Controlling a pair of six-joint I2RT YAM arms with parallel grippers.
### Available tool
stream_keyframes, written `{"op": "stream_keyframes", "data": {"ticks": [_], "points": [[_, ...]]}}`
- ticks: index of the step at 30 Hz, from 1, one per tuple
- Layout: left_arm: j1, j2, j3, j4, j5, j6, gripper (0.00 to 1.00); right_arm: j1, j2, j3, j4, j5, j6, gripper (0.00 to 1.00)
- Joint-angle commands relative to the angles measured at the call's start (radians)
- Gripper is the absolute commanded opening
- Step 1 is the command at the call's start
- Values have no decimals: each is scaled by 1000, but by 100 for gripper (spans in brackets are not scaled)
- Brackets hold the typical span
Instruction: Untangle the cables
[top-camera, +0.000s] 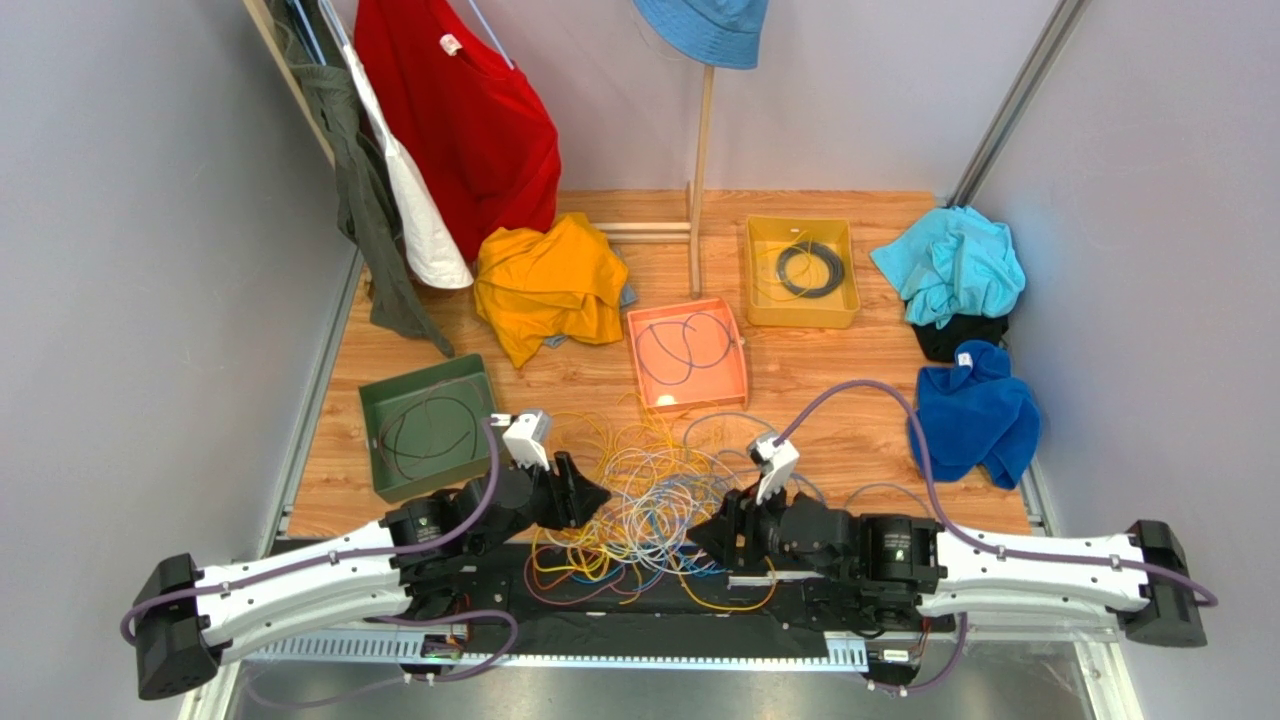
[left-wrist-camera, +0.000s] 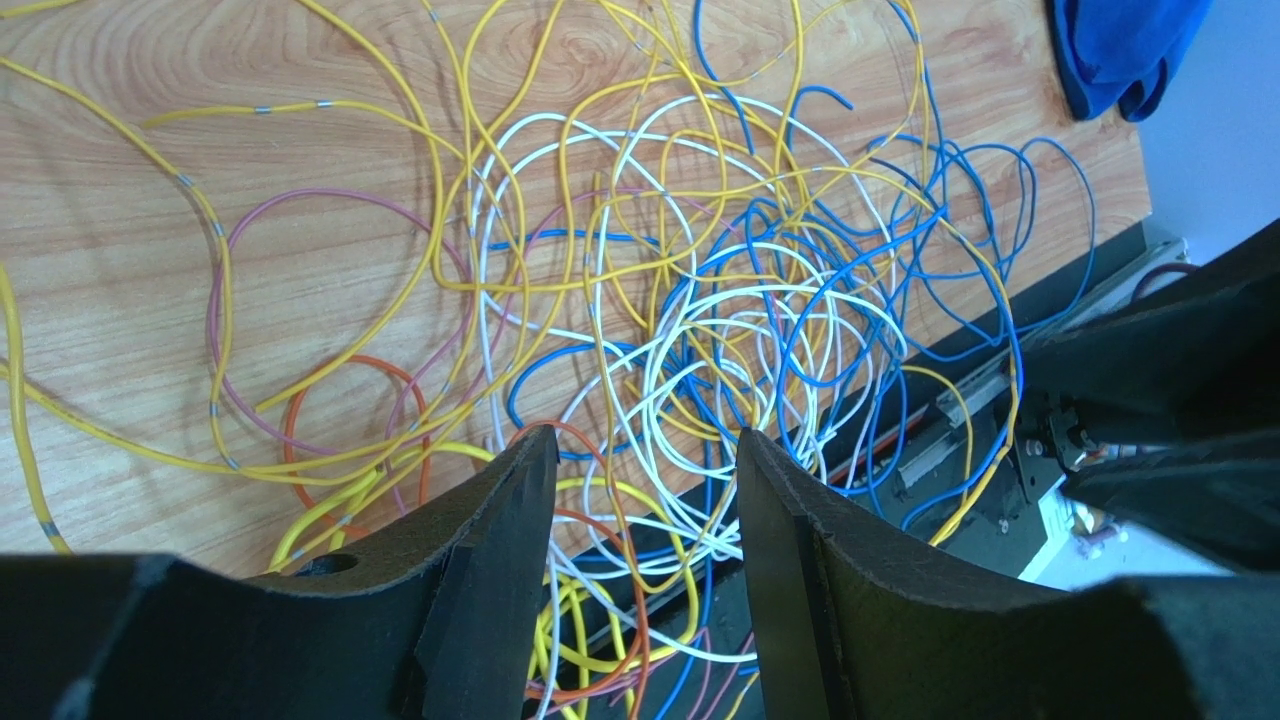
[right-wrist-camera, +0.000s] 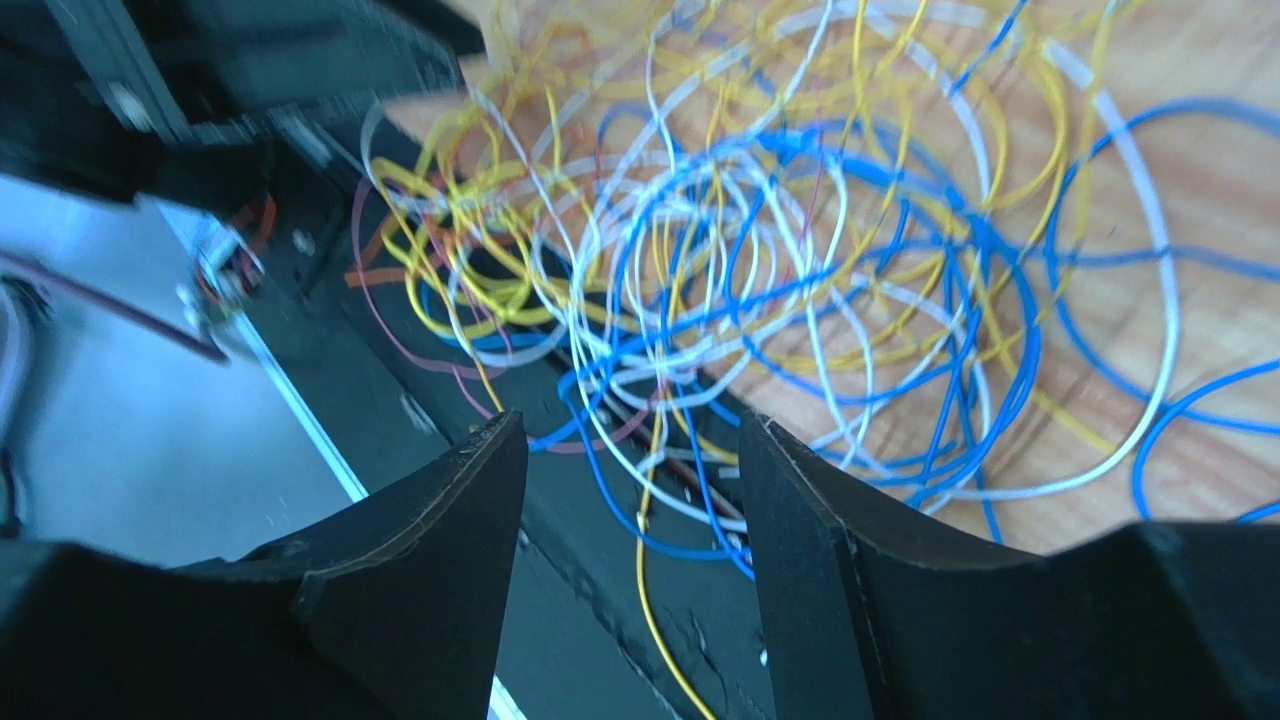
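**Tangle awaiting its next strand**

Cables (top-camera: 649, 503) in yellow, white, blue and orange lay in one loose knot on the wooden surface (top-camera: 842, 413), just on the robot's side of the orange tray (top-camera: 639, 368). On the side farthest from that tray, some loops hung past the surface's edge.

The left hand (left-wrist-camera: 646, 458) hovered low over the knot, to the near left of the tray. Its fingers were spread, with strands showing below the gap but nothing pinched. The right hand (right-wrist-camera: 631, 443), to the near right of the tray, faced the knot from the other flank, likewise released and empty.

The orange tray held a coiled cable. So did the green tray (top-camera: 376, 405) to its left and the yellow tray (top-camera: 754, 270) to its right, so the sorting seemed partly done. Choosing the next strand looked like the step in hand.

That move seemed to call for picking one wire lying on top, closing on it alone and drawing it out slowly. The crossings looked dense enough to drag neighbouring wires along.
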Motion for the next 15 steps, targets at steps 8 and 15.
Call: {"op": "stream_keyframes", "data": {"ticks": [8, 15], "points": [[-3, -19, 41, -15, -8, -9, 56, 81, 244, -14, 288, 92, 55, 58], [-3, -65, 29, -41, -10, -12, 56, 81, 460, 46, 411, 81, 26, 57]]}}
